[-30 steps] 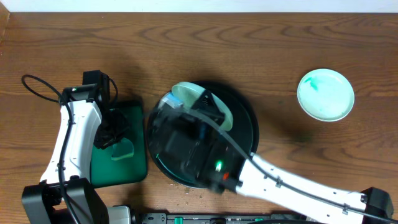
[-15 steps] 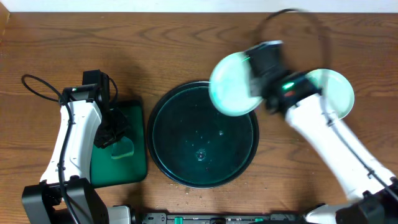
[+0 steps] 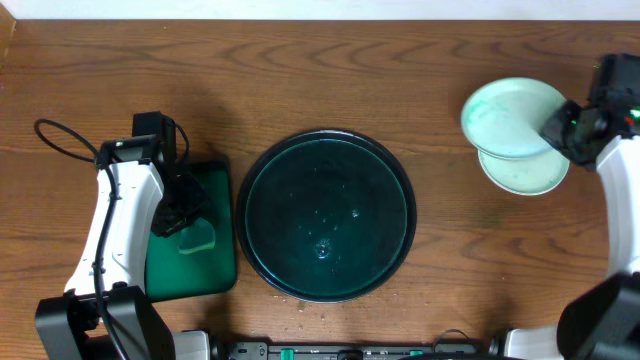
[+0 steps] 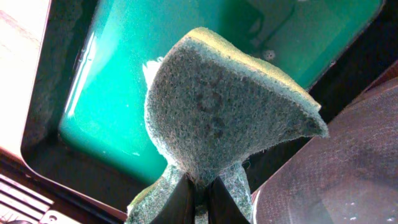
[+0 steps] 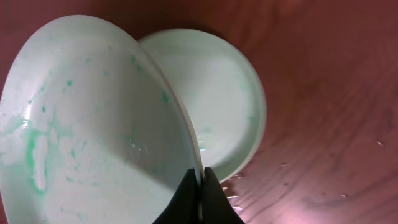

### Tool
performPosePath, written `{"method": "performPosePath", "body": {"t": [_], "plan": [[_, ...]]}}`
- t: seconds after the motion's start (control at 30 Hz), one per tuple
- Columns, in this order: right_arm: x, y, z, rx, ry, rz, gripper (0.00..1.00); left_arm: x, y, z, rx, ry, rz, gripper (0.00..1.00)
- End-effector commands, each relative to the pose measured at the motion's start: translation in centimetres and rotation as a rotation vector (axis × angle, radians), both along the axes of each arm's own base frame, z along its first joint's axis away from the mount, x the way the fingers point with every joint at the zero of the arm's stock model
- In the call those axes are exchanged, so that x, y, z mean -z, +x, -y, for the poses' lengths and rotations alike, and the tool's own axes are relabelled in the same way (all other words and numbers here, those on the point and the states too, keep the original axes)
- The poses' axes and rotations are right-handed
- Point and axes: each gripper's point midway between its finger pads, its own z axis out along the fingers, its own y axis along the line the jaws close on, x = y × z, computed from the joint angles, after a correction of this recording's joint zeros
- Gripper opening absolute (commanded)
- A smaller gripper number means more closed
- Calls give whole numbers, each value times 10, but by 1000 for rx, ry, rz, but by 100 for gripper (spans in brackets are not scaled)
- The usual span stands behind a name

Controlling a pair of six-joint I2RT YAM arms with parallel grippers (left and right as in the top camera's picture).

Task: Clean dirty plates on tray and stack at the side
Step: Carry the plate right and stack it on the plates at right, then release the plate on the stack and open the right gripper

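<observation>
My right gripper [image 3: 563, 127] [image 5: 200, 180] is shut on the rim of a pale green plate [image 3: 508, 117] [image 5: 93, 124] with green smears, holding it tilted just above a second pale green plate [image 3: 528, 170] [image 5: 217, 99] on the table at the far right. The round dark tray [image 3: 326, 215] sits in the middle, with only water drops on it. My left gripper [image 3: 183, 212] [image 4: 200, 186] is shut on a green sponge [image 4: 217, 118] [image 3: 199, 238] over the green basin [image 3: 190, 265] [image 4: 118, 93] at the left.
The left arm's black cable [image 3: 60, 140] loops above the wooden table at the far left. A few crumbs or drops [image 3: 305, 305] lie near the tray's front edge.
My right arm has swung from the tray to the far right, carrying the plate off the tray and over the plate on the table. The left arm has not moved.
</observation>
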Motion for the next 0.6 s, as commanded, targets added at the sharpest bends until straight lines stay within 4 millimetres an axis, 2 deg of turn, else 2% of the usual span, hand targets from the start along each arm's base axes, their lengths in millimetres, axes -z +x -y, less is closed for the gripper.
{"method": "performPosePath", "body": {"t": [0.0, 0.2, 0.43, 0.47, 0.53, 0.57], "plan": [[41, -10, 11, 14, 64, -105, 1, -5, 3, -3, 10, 8, 15, 7], [79, -13, 26, 57, 115, -176, 1, -5, 3, -3, 10, 8, 16, 7], [102, -6, 25, 51, 138, -197, 2, -5, 5, -3, 10, 9, 22, 7], [104, -4, 24, 49, 146, -192, 6, -5, 5, -3, 10, 9, 22, 7], [103, 0, 22, 36, 159, -175, 21, -5, 5, -3, 10, 9, 22, 7], [103, 2, 22, 27, 160, -169, 23, -5, 5, -3, 11, 9, 22, 7]]}}
